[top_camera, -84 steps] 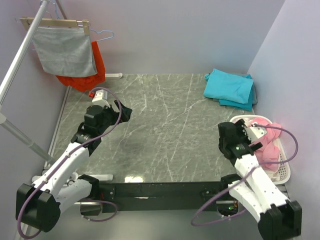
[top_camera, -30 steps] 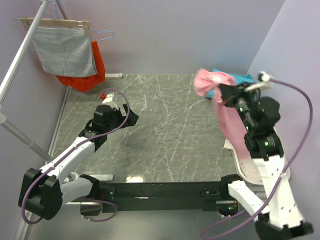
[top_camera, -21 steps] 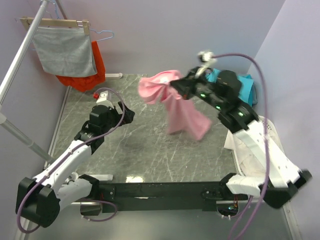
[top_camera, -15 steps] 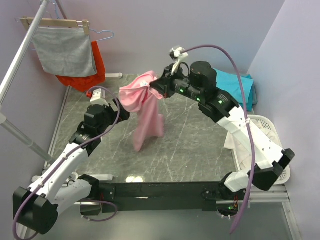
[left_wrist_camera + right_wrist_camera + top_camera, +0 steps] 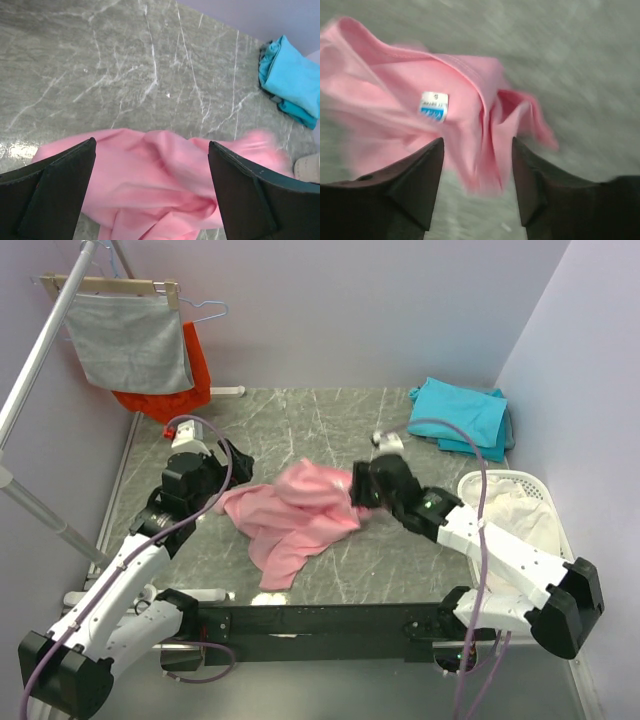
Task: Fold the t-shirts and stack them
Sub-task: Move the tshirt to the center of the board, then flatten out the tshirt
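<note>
The light pink t-shirt (image 5: pixel 295 520) lies crumpled on the table left of the middle. It also shows in the left wrist view (image 5: pixel 165 185) and, blurred, in the right wrist view (image 5: pixel 395 95), where its white and blue neck tag (image 5: pixel 434 106) faces up. My right gripper (image 5: pixel 356 488) is well above the table at the shirt's right edge, its jaws open (image 5: pixel 477 142) over the cloth. My left gripper (image 5: pixel 238 462) is at the shirt's left corner, wide open (image 5: pixel 151 145) above it. Folded teal t-shirts (image 5: pixel 460 415) lie at the back right, also in the left wrist view (image 5: pixel 292 85).
A white laundry basket (image 5: pixel 560 540) with pale cloth in it stands at the right edge. A grey cloth on a wooden hanger (image 5: pixel 130 340) and an orange-red garment (image 5: pixel 190 380) hang at the back left by a slanted metal pole (image 5: pixel 40 350).
My right arm lifted the pink t-shirt out of the basket, swung it left across the table and lowered it onto the surface, where it now lies loose. My left gripper shifted slightly.
</note>
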Motion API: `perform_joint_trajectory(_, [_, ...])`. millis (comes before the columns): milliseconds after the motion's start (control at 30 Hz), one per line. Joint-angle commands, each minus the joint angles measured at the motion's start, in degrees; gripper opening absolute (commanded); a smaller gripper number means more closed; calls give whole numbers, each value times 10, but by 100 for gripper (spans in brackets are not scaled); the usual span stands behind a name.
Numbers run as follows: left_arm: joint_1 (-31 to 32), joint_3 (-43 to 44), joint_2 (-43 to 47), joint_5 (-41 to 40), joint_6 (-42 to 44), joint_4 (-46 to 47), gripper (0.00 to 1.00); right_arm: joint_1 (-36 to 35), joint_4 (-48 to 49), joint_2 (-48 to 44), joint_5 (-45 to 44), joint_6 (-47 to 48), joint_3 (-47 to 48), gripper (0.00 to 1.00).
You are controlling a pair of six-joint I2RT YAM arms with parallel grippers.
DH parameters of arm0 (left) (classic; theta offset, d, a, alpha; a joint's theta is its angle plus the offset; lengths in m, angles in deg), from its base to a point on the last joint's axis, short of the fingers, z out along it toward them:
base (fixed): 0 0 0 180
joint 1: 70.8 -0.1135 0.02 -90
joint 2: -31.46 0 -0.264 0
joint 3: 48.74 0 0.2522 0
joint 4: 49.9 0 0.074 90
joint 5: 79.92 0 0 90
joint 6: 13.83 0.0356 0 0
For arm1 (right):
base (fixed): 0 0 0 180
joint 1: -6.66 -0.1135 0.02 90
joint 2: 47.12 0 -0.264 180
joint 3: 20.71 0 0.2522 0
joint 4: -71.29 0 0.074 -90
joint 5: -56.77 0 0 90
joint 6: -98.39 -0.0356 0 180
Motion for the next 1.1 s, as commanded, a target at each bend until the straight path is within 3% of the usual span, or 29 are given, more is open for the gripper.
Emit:
perform_joint_trajectory(0, [-2,4,-16,34,11,-6,100,0,-113,-77,-211,-158,-77,72])
perform_joint_trajectory(100, [-2,-8,-34,29,12,-5,99,1,-80,-134,-238,-108,-87,84])
perform_joint_trajectory(167, [-2,-15,-45,19,9,-1,99,5,-19,-145,-181,-64,-86,88])
perform_joint_trajectory(300, [-7,-15,-113,-10,-1,-7,99,15,22,-58,-84,21,-29,90])
perform_joint_trajectory(433, [-32,-15,-179,-4,-12,6,99,17,29,107,6,69,48,87])
perform_joint_trajectory(633, [-73,-30,-229,41,-14,62,100,21,41,256,87,117,144,87])
perform_joint_trajectory(867, [-83,-21,-287,67,-13,73,99,38,30,354,171,137,210,85])
perform_joint_trajectory(1067, [-84,-48,-296,84,-18,94,99,49,10,398,214,133,228,77])
